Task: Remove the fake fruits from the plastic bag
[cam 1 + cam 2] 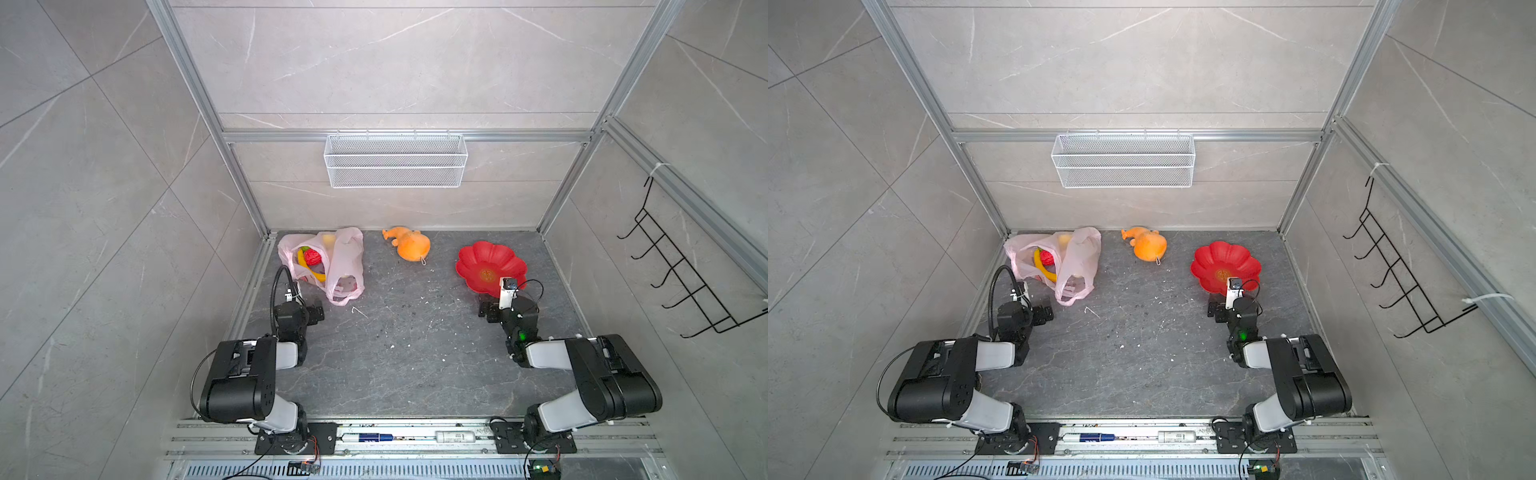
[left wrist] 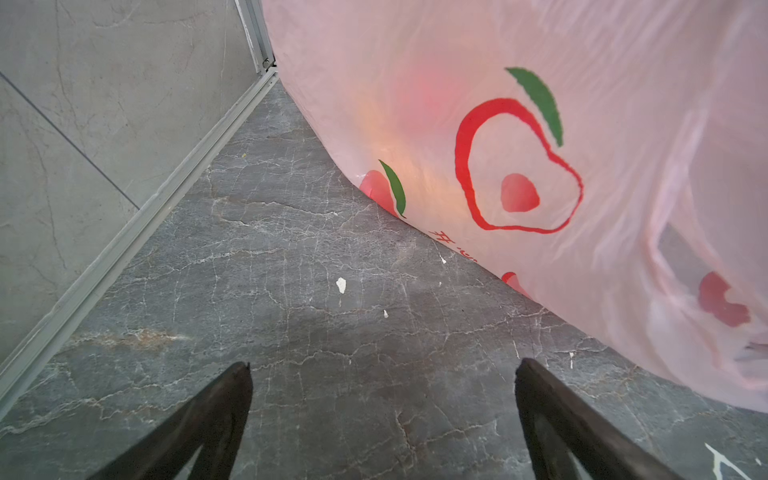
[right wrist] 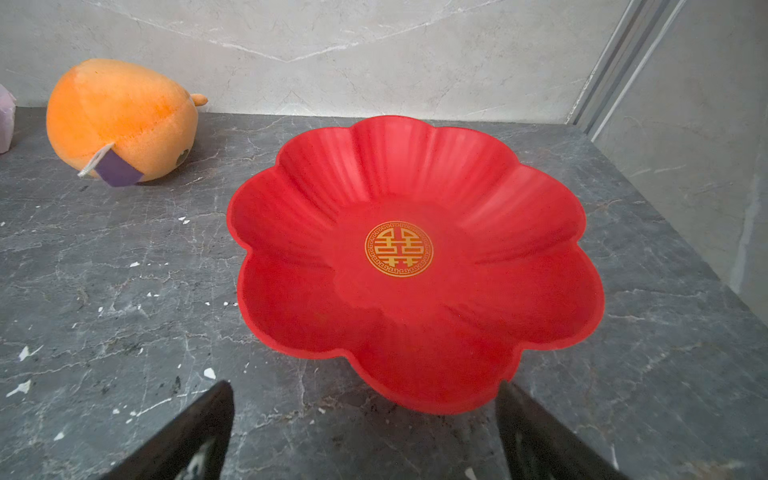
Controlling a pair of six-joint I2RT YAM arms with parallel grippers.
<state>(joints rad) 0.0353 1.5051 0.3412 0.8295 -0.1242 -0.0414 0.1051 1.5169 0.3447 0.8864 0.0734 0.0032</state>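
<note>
Poised with left end effector [image 2: 383, 365] and right end effector [image 3: 365, 386] spread empty, crinkly translucent pale-pink plastic bag [image 2: 540, 124] just ahead of the left, likely for opening.

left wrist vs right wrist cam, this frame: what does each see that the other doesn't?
Left wrist only: the plastic bag close up, printed red and green, with the fake fruits just a red-yellow glow through the film; also the frame rail along the wall.
Right wrist only: the red flower-shaped plate and, farther off, the orange plush toy. A pale pink sliver at that view's edge may be the bag; can't tell.
Both: the dark tabletop, and an open tool with nothing between its fingers, left tool and right tool.
</note>
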